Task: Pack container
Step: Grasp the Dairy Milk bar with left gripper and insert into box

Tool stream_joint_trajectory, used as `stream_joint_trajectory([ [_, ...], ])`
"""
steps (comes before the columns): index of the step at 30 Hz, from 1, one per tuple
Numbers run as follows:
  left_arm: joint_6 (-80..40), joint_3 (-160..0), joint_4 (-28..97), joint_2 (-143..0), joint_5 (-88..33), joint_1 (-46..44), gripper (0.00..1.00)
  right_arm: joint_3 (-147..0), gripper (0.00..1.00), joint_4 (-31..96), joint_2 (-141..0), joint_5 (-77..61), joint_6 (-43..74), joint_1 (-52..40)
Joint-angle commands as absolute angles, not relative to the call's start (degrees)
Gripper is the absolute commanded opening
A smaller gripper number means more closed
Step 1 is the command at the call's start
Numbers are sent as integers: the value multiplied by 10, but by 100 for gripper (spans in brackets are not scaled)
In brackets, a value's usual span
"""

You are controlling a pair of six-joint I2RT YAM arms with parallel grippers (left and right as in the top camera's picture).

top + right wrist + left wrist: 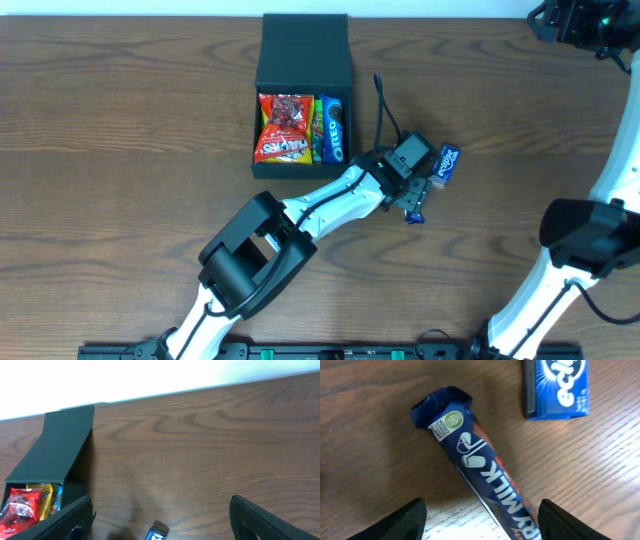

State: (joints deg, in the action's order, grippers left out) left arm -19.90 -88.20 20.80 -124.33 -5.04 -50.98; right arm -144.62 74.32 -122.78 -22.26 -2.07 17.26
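We judged the container light cardboard, easily shoved. Dairy Milk bar slick, brittle: grip mid-length. Left end effector straddled it wide, empty; right end effector wide.

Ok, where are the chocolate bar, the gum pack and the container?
chocolate bar (480, 467), left wrist view, middle of wrapper.
gum pack (557, 385), left wrist view, its blue face.
container (303, 48), overhead view, open lid flap.

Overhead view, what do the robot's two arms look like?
Both the left arm and right arm have glossy white links with bulky black joint housings. A thin black cable loops behind the left claw, whose fingers are matte black.
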Motion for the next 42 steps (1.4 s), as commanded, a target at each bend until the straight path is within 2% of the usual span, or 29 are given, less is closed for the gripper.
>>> stream_joint_trajectory([
  [1,-197,-893,222,-1255,-13,-515,69,-1443,87,743,-1230,-223,-13,177],
  [6,-197,-893,258,-1255,9,-514,66,-1443,88,745,-1230,-225,-13,177],
  [10,-197,-893,259,-1255,9,-514,50,-1443,87,747,-1230,-225,-11,176],
  [18,-166,-893,258,-1255,4,-514,40,-1443,88,752,-1230,-225,-11,176],
  [28,-151,-893,262,-1263,4,-514,36,-1443,88,752,-1230,-225,-11,176],
  [35,-124,-893,264,-1263,5,-514,28,-1443,89,752,-1230,-225,-11,177],
  [42,-104,-915,282,-1260,28,-506,24,-1443,89,752,-1230,-225,-11,177],
])
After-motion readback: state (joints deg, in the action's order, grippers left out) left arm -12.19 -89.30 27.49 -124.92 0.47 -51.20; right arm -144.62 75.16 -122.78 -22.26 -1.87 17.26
